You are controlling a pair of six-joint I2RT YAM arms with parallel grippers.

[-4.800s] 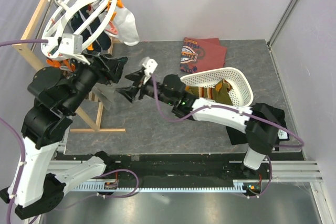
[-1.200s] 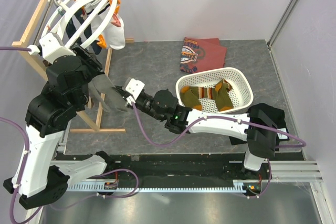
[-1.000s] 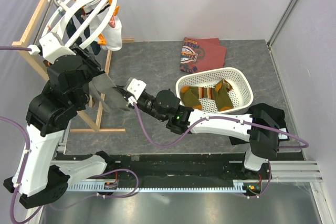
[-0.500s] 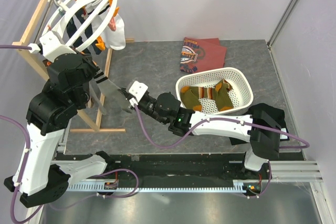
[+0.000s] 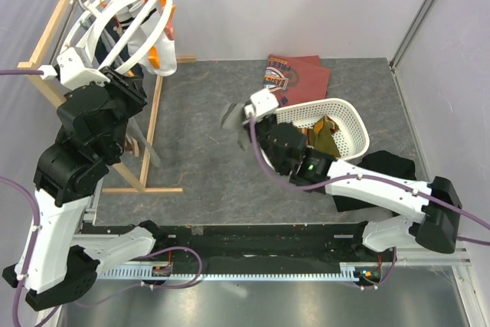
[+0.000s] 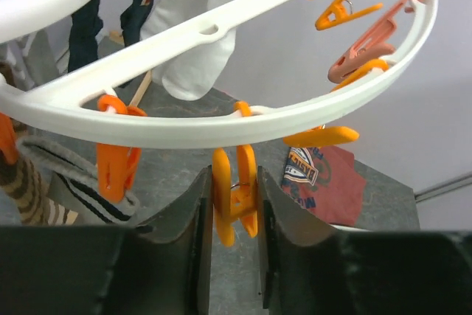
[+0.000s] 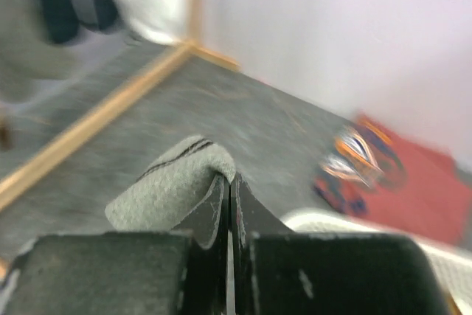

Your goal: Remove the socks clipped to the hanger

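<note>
A: What do we have from above?

B: We see the large round white plastic ring hanger (image 5: pixel 115 17) hooked on the wooden rack frame (image 5: pixel 145 189) at the far left. A white sock with black stripes hangs from its far side. The left arm (image 5: pixel 88 124) reaches up under the ring's near rim. The right gripper (image 5: pixel 248 124) is well apart from it, above the grey tabletop (image 5: pixel 199 166) and just beside the white mesh basket (image 5: pixel 337 103). A soft grey sock (image 5: pixel 232 116) dangles from that gripper. In the basket lie olive-green striped socks (image 5: pixel 325 134), and a folded maroon printed shirt (image 5: pixel 295 74) lies behind it.

A: And the left wrist camera?

B: The left gripper (image 6: pixel 234 245) has its jaws a little apart, one on each side of an orange clothespin clip (image 6: pixel 236 193) hanging from the ring's rim. Whether they squeeze it or merely flank it, we cannot tell. A white sock with black stripes (image 6: pixel 193 42) hangs at the ring's far side, and a grey dark-striped sock (image 6: pixel 70 182) hangs by the next clip to the left.

A: The right wrist?

B: It is blurred, but we make out both fingers pressed tight together on a fold of the soft grey sock — a firm pinch. Beyond them we see the tabletop, a bar of the rack frame, the shirt and the basket's rim.
</note>
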